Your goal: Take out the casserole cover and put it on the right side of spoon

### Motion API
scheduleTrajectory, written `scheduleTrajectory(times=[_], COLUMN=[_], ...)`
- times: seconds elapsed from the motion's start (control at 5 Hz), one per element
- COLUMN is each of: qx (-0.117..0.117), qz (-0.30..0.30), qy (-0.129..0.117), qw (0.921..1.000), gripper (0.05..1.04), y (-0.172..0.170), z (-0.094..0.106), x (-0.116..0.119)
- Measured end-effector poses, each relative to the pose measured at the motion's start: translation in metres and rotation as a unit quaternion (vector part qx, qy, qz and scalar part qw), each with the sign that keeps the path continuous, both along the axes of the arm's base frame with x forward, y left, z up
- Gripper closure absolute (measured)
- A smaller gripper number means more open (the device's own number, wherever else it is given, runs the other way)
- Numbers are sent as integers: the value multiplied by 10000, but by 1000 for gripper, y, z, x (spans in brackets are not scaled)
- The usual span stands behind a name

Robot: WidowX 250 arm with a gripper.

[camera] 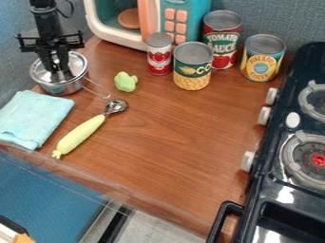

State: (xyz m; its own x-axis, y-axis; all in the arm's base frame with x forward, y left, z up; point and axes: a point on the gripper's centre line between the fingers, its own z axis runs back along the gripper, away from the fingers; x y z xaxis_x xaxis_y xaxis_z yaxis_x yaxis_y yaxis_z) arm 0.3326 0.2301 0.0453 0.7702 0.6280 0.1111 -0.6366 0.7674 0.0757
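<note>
The gripper (62, 70) hangs over the small metal pot at the upper left, its lower end at the top of the lid. The silver casserole cover (76, 65) lies on the pot (62, 88), whose wire handle points down to the right. Its middle, where a knob could be, is hidden by the gripper. The spoon (81, 135), with a pale yellow-green handle and metal bowl, lies diagonally on the wooden counter below and right of the pot.
A light blue cloth (32, 118) lies left of the spoon, a green toy piece (126, 81) right of the pot. Several cans, including a corn can (193, 66), stand before the toy microwave (120, 21). A black stove (285, 185) borders the wooden counter (184, 137) on the right.
</note>
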Motion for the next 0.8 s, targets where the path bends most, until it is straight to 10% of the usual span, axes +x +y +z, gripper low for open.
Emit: scheduleTrajectory(times=[0.8], qx=[-352], qz=[-140], qy=[-299], qw=[9988], gripper=[804], y=[-11], z=[41], x=[2])
